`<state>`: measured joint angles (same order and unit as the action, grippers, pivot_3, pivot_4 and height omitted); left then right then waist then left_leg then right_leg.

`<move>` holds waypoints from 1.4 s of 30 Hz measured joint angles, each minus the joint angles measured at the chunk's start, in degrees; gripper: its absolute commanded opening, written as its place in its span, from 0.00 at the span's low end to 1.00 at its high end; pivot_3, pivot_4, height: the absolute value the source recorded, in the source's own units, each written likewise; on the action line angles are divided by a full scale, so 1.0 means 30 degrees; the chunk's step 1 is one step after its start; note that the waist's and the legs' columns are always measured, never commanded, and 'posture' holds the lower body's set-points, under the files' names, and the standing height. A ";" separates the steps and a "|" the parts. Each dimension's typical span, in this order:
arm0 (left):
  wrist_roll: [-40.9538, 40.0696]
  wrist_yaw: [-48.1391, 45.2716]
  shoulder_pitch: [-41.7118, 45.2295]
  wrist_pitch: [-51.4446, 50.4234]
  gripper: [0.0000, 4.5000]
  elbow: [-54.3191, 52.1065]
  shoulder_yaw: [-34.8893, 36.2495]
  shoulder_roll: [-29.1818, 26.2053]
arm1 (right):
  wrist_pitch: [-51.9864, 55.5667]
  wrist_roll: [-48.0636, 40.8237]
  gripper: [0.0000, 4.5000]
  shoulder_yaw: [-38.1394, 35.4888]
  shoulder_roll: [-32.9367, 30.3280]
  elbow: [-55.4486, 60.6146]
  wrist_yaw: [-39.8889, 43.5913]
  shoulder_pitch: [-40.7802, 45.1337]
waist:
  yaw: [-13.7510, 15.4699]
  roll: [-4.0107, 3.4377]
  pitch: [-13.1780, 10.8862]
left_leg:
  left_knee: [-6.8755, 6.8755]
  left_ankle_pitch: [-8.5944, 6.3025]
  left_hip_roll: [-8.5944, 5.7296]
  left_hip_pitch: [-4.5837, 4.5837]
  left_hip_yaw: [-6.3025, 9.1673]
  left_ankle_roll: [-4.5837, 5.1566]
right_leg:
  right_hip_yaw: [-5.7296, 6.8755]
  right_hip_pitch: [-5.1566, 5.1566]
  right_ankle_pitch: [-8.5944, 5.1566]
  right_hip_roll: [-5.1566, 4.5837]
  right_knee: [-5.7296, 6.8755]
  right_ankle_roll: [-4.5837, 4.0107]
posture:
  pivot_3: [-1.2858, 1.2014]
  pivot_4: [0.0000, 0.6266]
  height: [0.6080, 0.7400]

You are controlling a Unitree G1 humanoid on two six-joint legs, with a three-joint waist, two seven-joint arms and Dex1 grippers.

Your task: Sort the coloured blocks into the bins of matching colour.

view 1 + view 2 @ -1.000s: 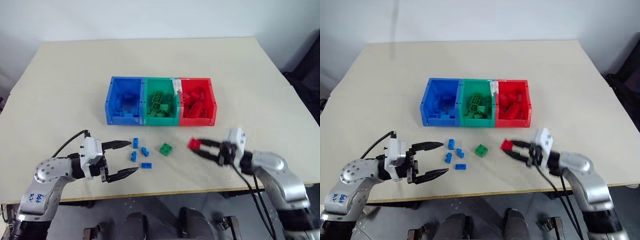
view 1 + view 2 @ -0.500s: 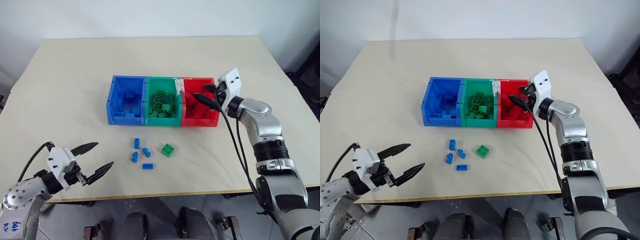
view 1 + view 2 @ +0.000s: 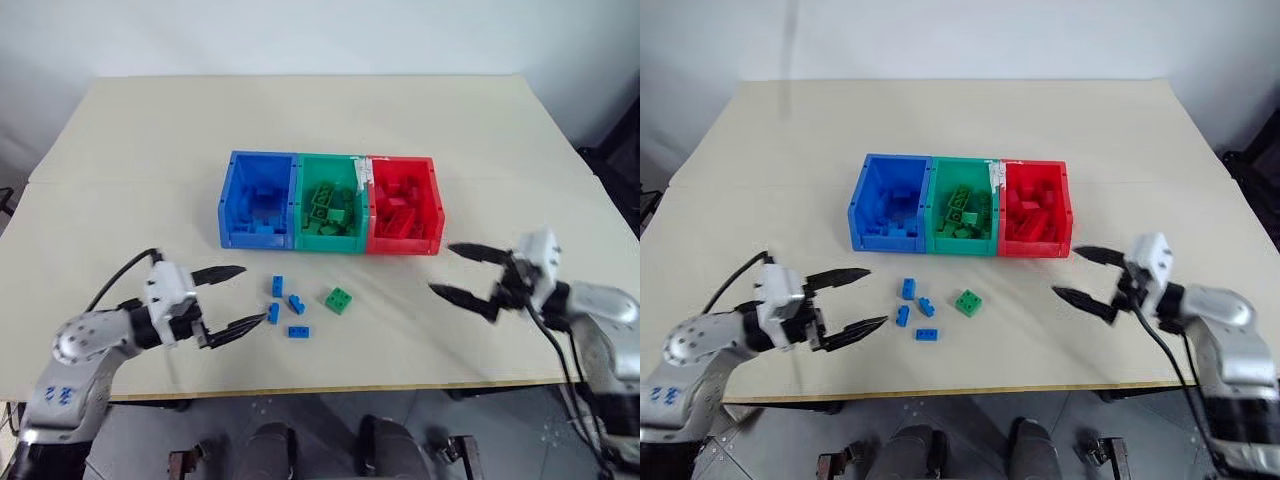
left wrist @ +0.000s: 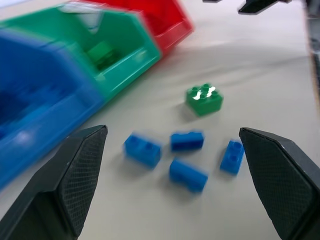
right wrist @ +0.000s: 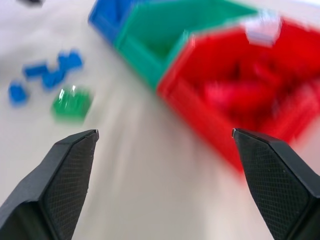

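- Beige bench carries three joined bins in a row: blue bin, green bin and red bin, each holding bricks of its own colour.
- Four small blue blocks lie loose on the bench in a cluster at 6 o'clock from the blue and green bins, near one another but apart.
- Green block sits studs-up just at 3 o'clock of that cluster, at 6 o'clock from the green bin.
- Left claw hangs low over the bench at 9 o'clock of the blue blocks, fingers spread wide and empty, tips pointing toward the cluster; its lower tip is just beside the nearest blue block.
- Right claw hangs at about 4 o'clock from the red bin, well apart from the loose blocks, fingers spread wide with nothing between them.
- Both claws point inward toward each other across the bench.
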<state>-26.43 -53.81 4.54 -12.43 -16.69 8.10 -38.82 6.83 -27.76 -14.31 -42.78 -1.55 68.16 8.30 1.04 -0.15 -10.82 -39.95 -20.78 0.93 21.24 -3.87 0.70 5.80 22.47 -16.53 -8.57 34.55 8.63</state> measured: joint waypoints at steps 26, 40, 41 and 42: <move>0.0201 -0.0058 -0.4164 0.2175 1.00 -0.0506 0.2959 -0.0406 | 0.5007 0.4558 0.86 0.9796 0.5444 0.1622 -0.5203 0.4666 | -0.0426 0.0005 0.0007 | -0.0012 -0.0028 0.0012 0.0004 0.0086 -0.0016 | 0.0018 0.0034 -0.0010 -0.0016 0.0045 -0.0026 | 0.52 0.24 1.00; -0.0925 0.1108 -0.4878 0.0913 1.00 -0.1779 0.3103 0.0509 | 0.5343 0.3959 0.31 0.9087 0.6362 0.1472 -0.5787 0.5427 | -0.0464 -0.0001 0.0004 | -0.0015 -0.0020 0.0033 -0.0004 0.0079 -0.0028 | -0.0001 0.0054 -0.0010 -0.0007 0.0066 -0.0026 | 0.52 0.24 1.00; -0.0969 0.1214 -0.4942 0.0912 1.00 -0.1788 0.3236 0.0622 | 0.5589 0.3667 0.31 0.8868 0.6549 0.1471 -0.5887 0.6158 | -0.0513 -0.0003 0.0003 | -0.0015 -0.0020 0.0043 -0.0004 0.0090 -0.0028 | -0.0006 0.0069 -0.0010 -0.0007 0.0069 -0.0025 | 0.52 0.24 1.00; -0.1007 0.1310 -0.5038 0.0911 1.00 -0.1796 0.3406 0.0687 | 0.5804 0.3476 0.31 0.8558 0.6792 0.1441 -0.6036 0.6935 | -0.0563 -0.0003 0.0003 | -0.0014 -0.0020 0.0049 -0.0005 0.0092 -0.0028 | -0.0003 0.0074 -0.0010 -0.0005 0.0074 -0.0025 | 0.52 0.24 1.00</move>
<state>-29.45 -49.88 -10.57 -9.69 -22.07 18.32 -36.76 24.24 -17.33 11.37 -22.40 2.78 50.06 29.11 -0.64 -0.16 -10.81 -39.99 -20.84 1.08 21.23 -3.60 0.61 5.79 22.69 -16.56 -8.58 34.77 8.55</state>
